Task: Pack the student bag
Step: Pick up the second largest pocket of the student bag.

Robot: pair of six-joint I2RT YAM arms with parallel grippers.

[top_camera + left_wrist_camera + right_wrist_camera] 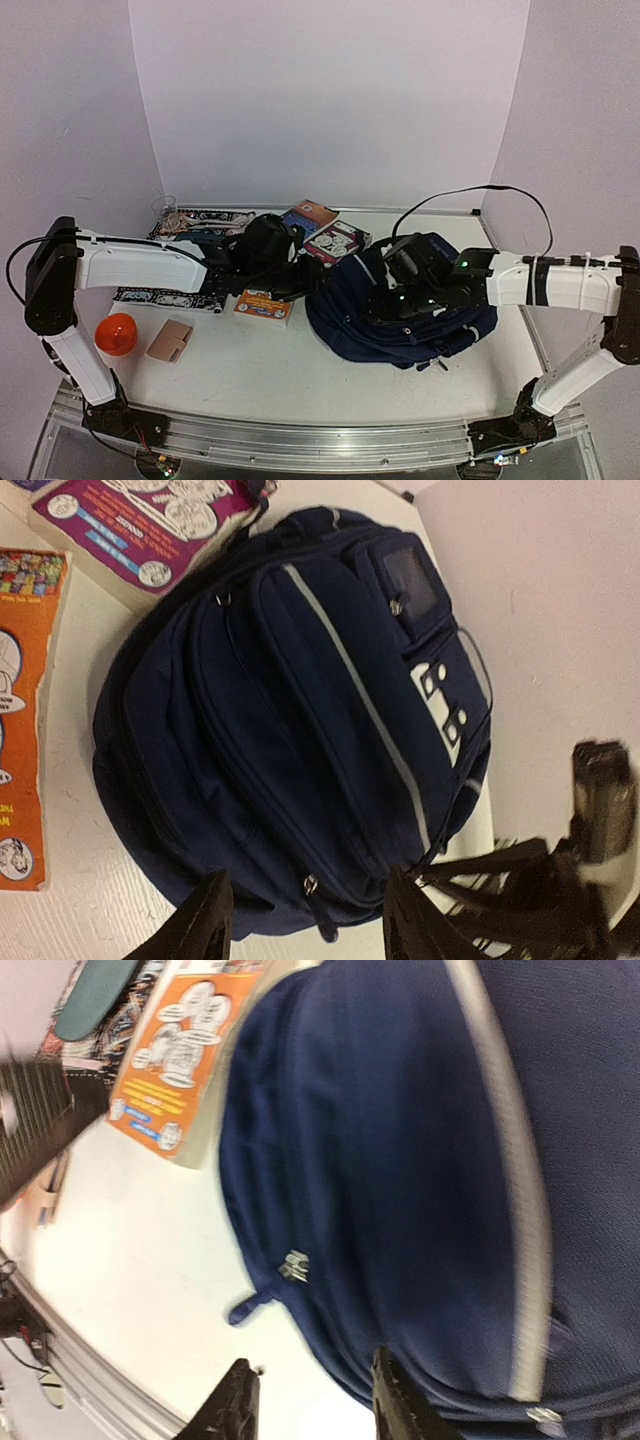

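The student bag [400,312], a navy backpack with grey stripes, lies on the table right of centre. My left gripper [305,280] hovers at its left edge. In the left wrist view the bag [300,700] fills the frame, and the left gripper [305,922] is open with a zipper pull [311,884] just ahead of the gap. My right gripper [388,296] is over the bag's top. In the right wrist view it [315,1407] is open above the bag's lower edge [400,1210], near a metal zipper pull [296,1266]. Neither holds anything.
An orange book [263,305] lies left of the bag, with a purple book [337,240] and another book [309,215] behind it. A patterned black mat [190,225], a clear glass [166,210], an orange ball [116,334] and a tan pouch [170,340] sit at the left.
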